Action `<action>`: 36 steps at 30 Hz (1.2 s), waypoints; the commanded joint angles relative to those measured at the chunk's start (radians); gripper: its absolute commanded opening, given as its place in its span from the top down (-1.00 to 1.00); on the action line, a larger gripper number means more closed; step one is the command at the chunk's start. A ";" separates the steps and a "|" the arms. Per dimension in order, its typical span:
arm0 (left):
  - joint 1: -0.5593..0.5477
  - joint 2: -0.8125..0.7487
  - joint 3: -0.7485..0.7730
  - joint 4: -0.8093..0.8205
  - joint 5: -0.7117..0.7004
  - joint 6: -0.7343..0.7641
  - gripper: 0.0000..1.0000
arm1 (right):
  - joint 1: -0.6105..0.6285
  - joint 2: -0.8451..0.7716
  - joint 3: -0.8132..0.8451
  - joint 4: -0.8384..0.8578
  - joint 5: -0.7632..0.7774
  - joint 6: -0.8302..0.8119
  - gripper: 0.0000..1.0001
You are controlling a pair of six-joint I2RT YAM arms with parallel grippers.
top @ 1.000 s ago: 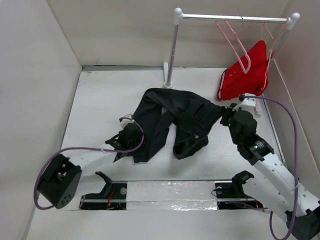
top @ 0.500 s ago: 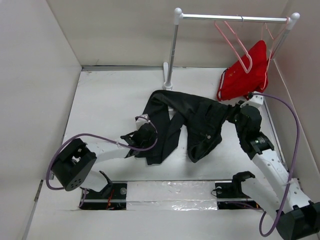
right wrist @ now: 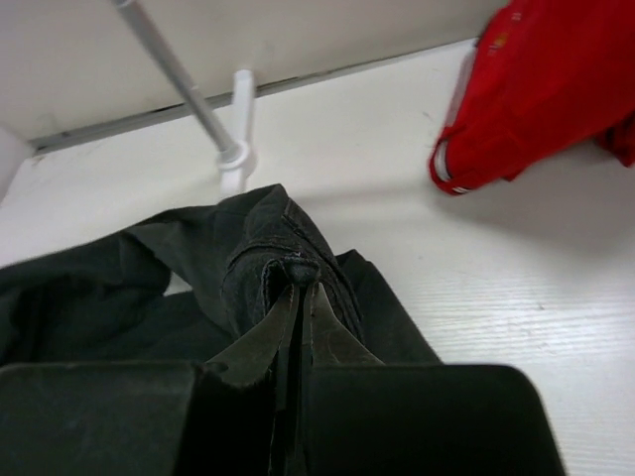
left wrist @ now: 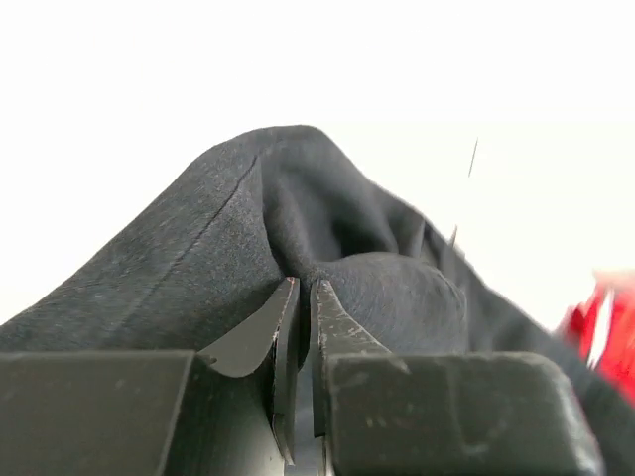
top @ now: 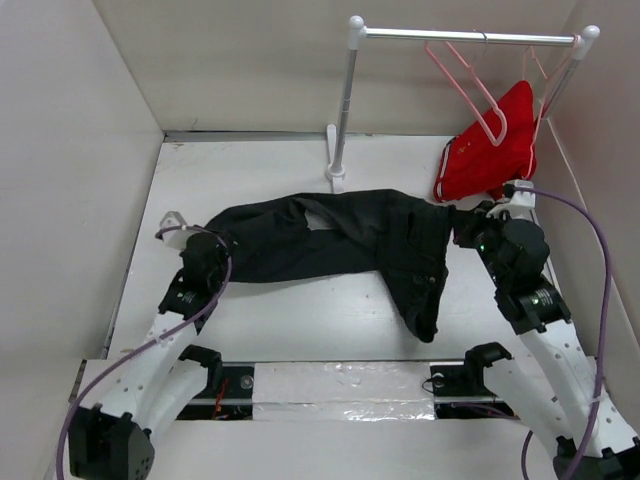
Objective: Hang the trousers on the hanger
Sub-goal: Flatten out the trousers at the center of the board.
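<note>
The black trousers (top: 350, 235) hang stretched above the table between my two grippers, with one side of the waist trailing toward the near edge (top: 425, 305). My left gripper (top: 215, 247) is shut on the cloth's left end, and the fold bulges just past the closed tips (left wrist: 304, 284). My right gripper (top: 463, 228) is shut on a bunched seam at the right end (right wrist: 303, 286). The pale-pink hanger (top: 465, 85) hangs bare on the rail at the back right, apart from both grippers.
A white clothes rack has its post (top: 343, 110) and foot (top: 336, 180) just behind the trousers, and its rail (top: 465, 36) runs to the right wall. A red garment (top: 490, 150) on another pink hanger hangs beside my right arm. Walls close in left and right.
My left gripper shut on the trousers and drew that end far to the left, spreading the crumpled cloth into a long band. My right gripper rose slightly, still holding.
</note>
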 commanded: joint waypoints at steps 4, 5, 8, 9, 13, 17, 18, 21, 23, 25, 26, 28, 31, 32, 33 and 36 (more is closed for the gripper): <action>0.241 -0.088 0.036 0.059 0.047 -0.100 1.00 | 0.121 0.010 0.251 -0.080 -0.147 -0.062 1.00; 0.292 -0.106 0.033 0.051 0.055 -0.122 1.00 | 0.121 0.000 0.266 -0.105 -0.043 -0.061 1.00; 0.360 -0.143 0.009 0.054 0.064 -0.161 1.00 | 0.089 -0.008 0.270 -0.142 0.131 -0.062 1.00; 0.383 -0.146 0.002 0.068 0.077 -0.187 1.00 | 0.069 -0.001 0.267 -0.149 0.201 -0.058 1.00; 0.414 -0.112 0.069 0.152 0.089 -0.237 0.98 | -0.078 0.077 0.184 -0.045 0.243 0.008 1.00; 0.389 -0.034 0.165 0.099 0.072 -0.238 0.67 | -0.322 0.217 0.145 0.087 0.177 0.098 1.00; 0.389 -0.034 0.166 0.094 0.063 -0.241 0.37 | -0.420 0.286 0.136 0.152 0.150 0.123 1.00; 0.380 -0.042 0.150 0.110 0.058 -0.241 -0.10 | -0.514 0.440 0.174 0.226 0.056 0.183 1.00; 0.380 -0.045 0.140 0.127 0.057 -0.238 -0.31 | -0.514 0.522 0.214 0.254 0.077 0.201 1.00; 0.380 -0.051 0.133 0.163 0.072 -0.228 -0.50 | -0.500 0.626 0.280 0.239 0.077 0.195 1.00; 0.380 -0.054 0.136 0.169 0.078 -0.220 -0.50 | -0.500 0.656 0.294 0.237 0.083 0.192 1.00; 0.337 -0.048 0.131 0.238 0.156 -0.136 -0.37 | -0.500 0.714 0.319 0.207 0.054 0.178 0.63; 0.251 -0.016 0.099 0.322 0.333 -0.058 -0.12 | -0.488 0.710 0.308 0.212 0.031 0.177 -0.20; 0.222 0.021 0.090 0.334 0.368 -0.047 -0.09 | -0.465 0.666 0.267 0.223 0.025 0.175 -0.48; 0.188 0.039 0.084 0.337 0.385 -0.036 -0.01 | -0.450 0.636 0.241 0.286 0.025 0.177 -0.55; 0.027 0.084 0.053 0.294 0.312 0.039 0.02 | -0.372 0.503 0.155 0.320 0.083 0.159 -0.61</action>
